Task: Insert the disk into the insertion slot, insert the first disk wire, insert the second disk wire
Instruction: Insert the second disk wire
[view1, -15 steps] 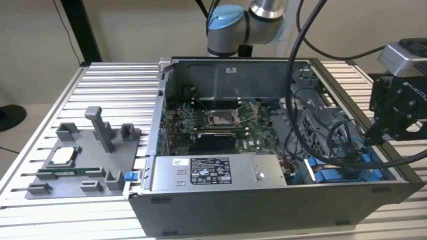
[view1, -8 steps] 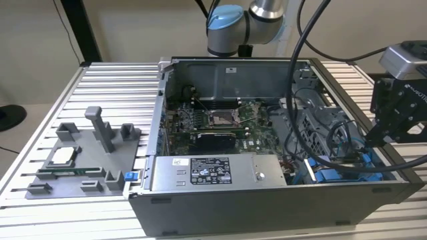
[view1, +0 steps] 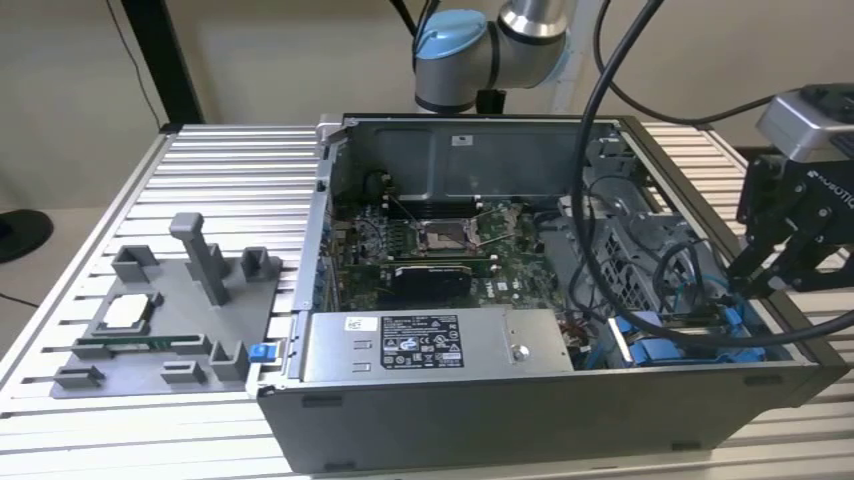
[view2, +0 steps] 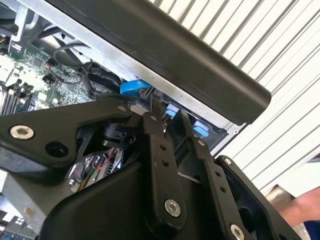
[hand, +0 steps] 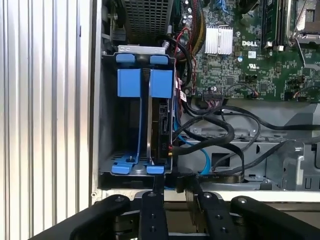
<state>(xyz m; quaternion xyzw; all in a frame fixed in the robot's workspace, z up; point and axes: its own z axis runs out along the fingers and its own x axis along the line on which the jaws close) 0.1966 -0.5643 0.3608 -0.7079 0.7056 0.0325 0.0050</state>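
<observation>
Currently the gripper (hand: 175, 184), partly open and empty (fingers apart), hangs just short of the disk (hand: 162, 130) seated in the insertion slot (hand: 107, 125).

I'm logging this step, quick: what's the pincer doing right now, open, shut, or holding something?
Pincer: open, holding nothing, at the edge of the drive bay where the disk sits.
</observation>
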